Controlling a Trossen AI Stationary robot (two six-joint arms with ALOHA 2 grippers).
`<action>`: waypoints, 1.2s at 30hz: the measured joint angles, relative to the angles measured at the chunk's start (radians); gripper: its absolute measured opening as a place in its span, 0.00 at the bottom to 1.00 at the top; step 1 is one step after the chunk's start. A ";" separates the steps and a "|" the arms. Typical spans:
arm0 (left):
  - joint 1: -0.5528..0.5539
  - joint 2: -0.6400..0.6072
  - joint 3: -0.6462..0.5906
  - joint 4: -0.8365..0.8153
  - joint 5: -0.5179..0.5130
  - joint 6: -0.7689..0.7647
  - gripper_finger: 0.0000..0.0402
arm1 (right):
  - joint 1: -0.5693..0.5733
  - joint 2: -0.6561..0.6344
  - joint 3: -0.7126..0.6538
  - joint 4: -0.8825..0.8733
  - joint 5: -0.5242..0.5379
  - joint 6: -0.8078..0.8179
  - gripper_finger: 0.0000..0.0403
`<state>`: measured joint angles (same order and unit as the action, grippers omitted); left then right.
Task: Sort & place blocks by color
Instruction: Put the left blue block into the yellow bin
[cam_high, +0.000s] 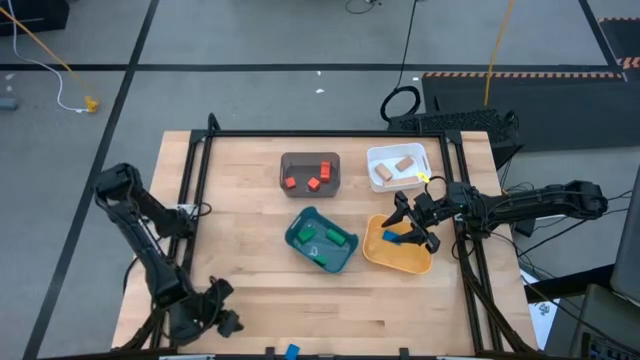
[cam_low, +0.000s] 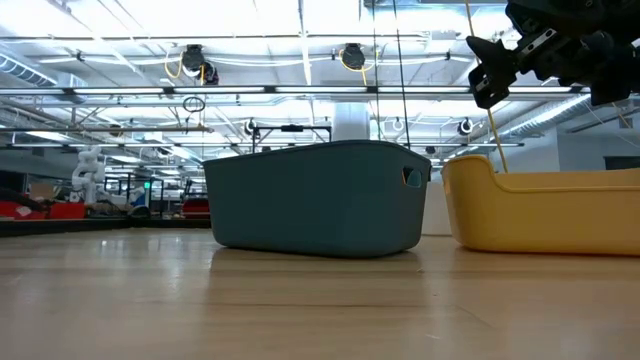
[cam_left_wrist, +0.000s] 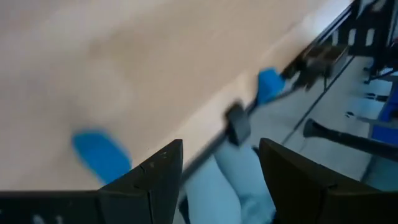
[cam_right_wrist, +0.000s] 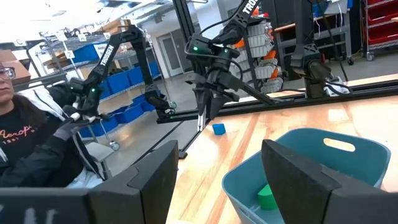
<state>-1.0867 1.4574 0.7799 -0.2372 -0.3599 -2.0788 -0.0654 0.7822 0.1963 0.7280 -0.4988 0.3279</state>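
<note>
Red blocks (cam_high: 308, 176) lie in a dark brown tray (cam_high: 285, 160), and light wood blocks (cam_high: 395, 167) in a white tray (cam_high: 372, 155). Green blocks (cam_high: 328, 238) sit in a teal tray (cam_high: 296, 232), and a blue block (cam_high: 393, 238) in a yellow tray (cam_high: 375, 255). Another blue block (cam_high: 290, 350) (cam_right_wrist: 218, 129) rests on the table by its near edge. My right gripper (cam_high: 403, 225) (cam_right_wrist: 217, 152) hovers open above the yellow tray's far left part, holding nothing. My left gripper (cam_high: 225, 315) (cam_left_wrist: 221, 149) is open low at the table's near edge, left of the loose blue block.
The four trays cluster in the table's middle and far right part. A black frame (cam_high: 195, 190) runs along the table's sides. Bare wood lies on the left half and toward the near edge. A person (cam_right_wrist: 25, 143) sits beyond the near edge.
</note>
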 joint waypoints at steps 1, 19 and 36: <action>-0.010 -0.007 0.000 -0.001 0.016 -0.031 0.53 | 0.000 0.000 0.000 0.000 0.000 0.000 0.56; 0.045 -0.030 -0.001 -0.192 0.280 -0.212 0.53 | 0.000 0.000 0.000 0.000 0.000 0.000 0.56; 0.079 0.043 -0.001 -0.173 0.317 -0.193 0.62 | 0.000 0.000 0.000 0.000 0.000 0.000 0.56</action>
<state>-1.0073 1.4999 0.7788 -0.4103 -0.0430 -2.2723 -0.0656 0.7818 0.1963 0.7277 -0.4986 0.3279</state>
